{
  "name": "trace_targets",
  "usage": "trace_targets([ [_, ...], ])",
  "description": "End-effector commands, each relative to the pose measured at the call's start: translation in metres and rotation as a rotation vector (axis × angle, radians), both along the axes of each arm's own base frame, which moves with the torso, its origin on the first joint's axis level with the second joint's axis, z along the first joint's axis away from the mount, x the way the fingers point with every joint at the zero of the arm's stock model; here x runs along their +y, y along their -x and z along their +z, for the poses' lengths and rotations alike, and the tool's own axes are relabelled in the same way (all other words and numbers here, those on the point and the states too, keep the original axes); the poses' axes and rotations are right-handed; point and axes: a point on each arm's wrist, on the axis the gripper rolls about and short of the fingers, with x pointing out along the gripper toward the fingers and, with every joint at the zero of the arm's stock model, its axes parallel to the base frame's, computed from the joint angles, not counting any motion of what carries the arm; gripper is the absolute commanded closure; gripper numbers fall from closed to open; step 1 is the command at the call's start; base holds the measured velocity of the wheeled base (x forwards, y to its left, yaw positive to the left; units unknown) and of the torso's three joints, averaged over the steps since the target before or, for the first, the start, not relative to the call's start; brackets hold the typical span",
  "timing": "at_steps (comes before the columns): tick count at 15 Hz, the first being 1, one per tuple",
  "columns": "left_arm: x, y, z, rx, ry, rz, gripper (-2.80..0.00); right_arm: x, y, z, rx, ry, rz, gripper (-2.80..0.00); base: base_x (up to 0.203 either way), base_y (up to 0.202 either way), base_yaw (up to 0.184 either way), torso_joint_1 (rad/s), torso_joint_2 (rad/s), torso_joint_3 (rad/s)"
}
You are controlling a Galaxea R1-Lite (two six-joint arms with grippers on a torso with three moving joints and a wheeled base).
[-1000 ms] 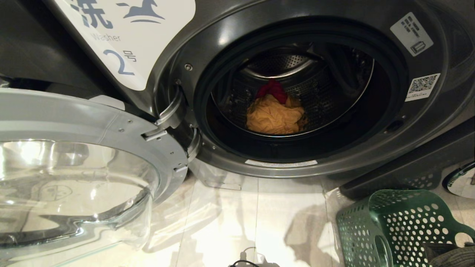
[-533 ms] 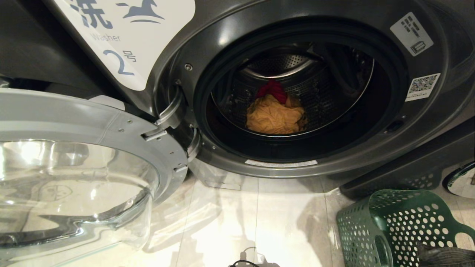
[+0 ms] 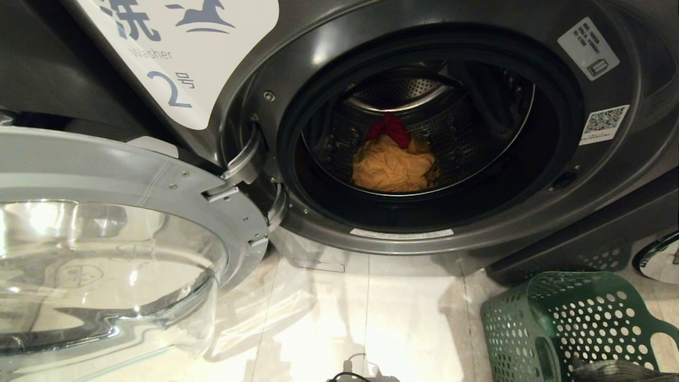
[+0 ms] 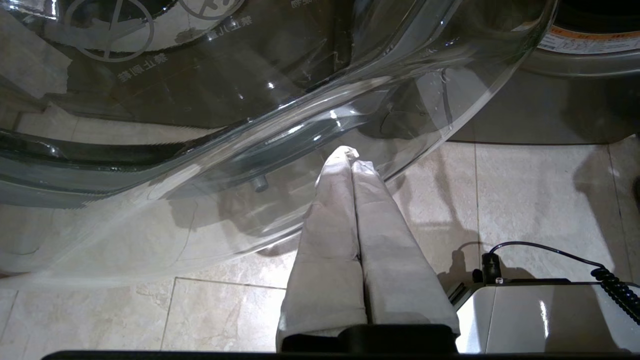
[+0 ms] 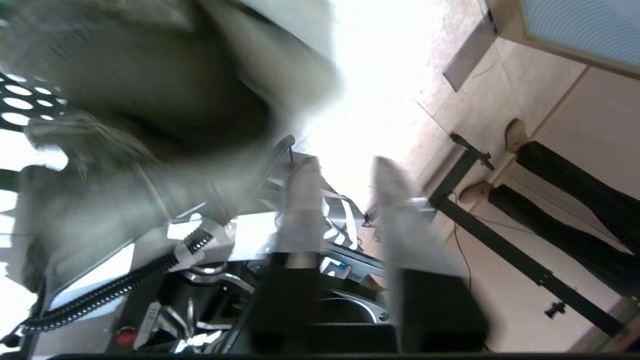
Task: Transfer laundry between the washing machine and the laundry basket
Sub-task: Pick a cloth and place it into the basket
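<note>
Washing machine point(image 3: 530, 223) marked "2": door point(image 3: 106, 175) swung fully open to the robot's left, drum exposed. In the drum, a yellow-orange garment point(image 3: 392, 167) lies in a heap on the drum floor, with a magenta-red garment point(image 3: 390, 128) touching it on the far side.

Laundry basket point(image 3: 536, 313): green, perforated, on the floor below and right of the drum mouth. A grey-green garment point(image 3: 615, 369) shows at its bottom in the head view.

Right end effector point(image 5: 345, 175): not in the head view. In the right wrist view its fingers stand apart, a moderate gap, nothing between them. The grey-green garment point(image 5: 140, 100) hangs close beside it, off to one side of the fingers, against the basket's holes point(image 5: 20, 97); blurred, contact cannot be told. Judgement: this piece is being let go into the basket.

Left end effector point(image 4: 352, 155): fingers pressed together, holding nothing, parked low over the floor tiles just beside the open glass door.

Key relation for the next move: the remaining laundry lies in the drum, up and to the left of the right end effector, well apart from it. The yellow-orange heap has no clear long axis; it is a rounded mound, nearest face toward the opening. The left end effector is blocked by the door, so the right arm looks the better placed.
</note>
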Motion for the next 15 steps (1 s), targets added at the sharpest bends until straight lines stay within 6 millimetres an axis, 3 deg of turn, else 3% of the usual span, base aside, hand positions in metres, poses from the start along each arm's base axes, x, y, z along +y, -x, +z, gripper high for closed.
trace_targets([
  [1,0.0,0.0,0.0,0.001,0.0,0.0,0.0,0.0,0.0,-0.002,0.01,-0.012,0.0,-2.8,0.0,0.0,0.0,0.0,0.0,0.0],
  [10,0.0,0.0,0.0,0.001,0.0,0.0,0.0,0.011,0.007,0.004,-0.027,0.015,0.024,-2.8,0.0,0.0,0.0,0.0,0.0,0.0],
  [15,0.0,0.0,0.0,0.001,0.0,0.0,0.0,0.044,0.034,0.025,-0.098,0.173,0.133,-2.8,0.0,0.0,0.0,0.0,0.0,0.0],
])
